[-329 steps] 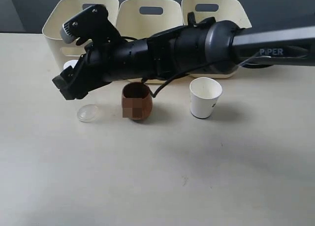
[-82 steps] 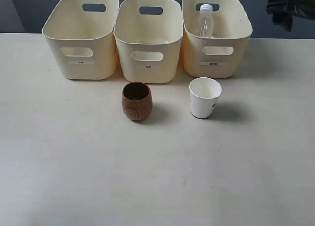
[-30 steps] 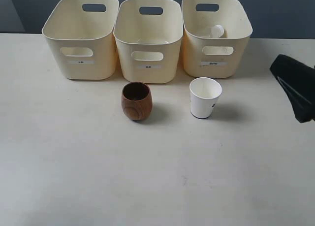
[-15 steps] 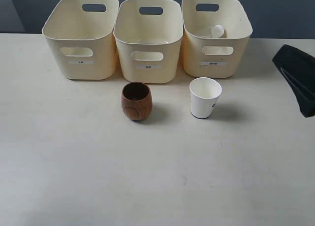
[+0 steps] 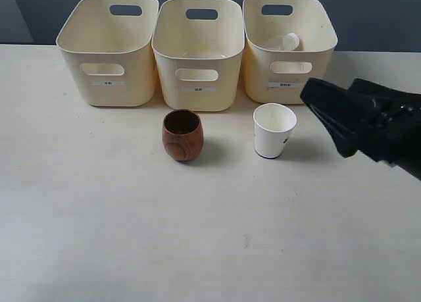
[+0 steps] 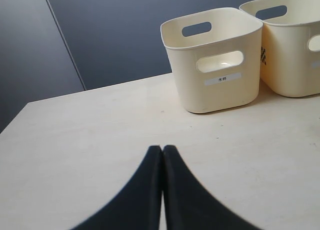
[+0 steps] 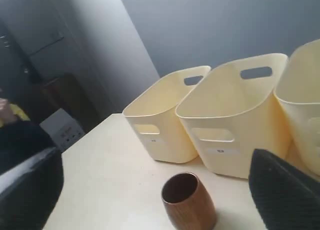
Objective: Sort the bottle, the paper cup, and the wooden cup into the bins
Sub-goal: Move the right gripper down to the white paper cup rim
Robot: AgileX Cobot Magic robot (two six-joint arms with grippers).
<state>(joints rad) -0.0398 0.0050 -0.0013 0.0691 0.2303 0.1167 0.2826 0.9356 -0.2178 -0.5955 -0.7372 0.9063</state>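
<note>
The white paper cup (image 5: 274,130) stands upright in front of the right bin (image 5: 289,78). Left of it, the brown wooden cup (image 5: 183,135) stands before the middle bin (image 5: 197,85). The clear bottle lies inside the right bin, only its white cap (image 5: 290,41) showing. My right gripper (image 5: 330,89) hovers open just right of the paper cup, apart from it. In the right wrist view its fingers (image 7: 282,190) stand wide apart, with the wooden cup (image 7: 189,201) ahead; the paper cup is out of that view. My left gripper (image 6: 162,150) is shut on nothing above bare table.
The left bin (image 5: 107,49) holds nothing that I can see. The left wrist view shows that bin (image 6: 215,59) and part of the middle bin (image 6: 295,39). The table (image 5: 197,236) stretches in front of the cups. The left arm is outside the exterior view.
My right gripper has swung in from the right edge toward the paper cup. Before that, the bottle went from the table into the right bin and tipped over. The cups have not moved.
</note>
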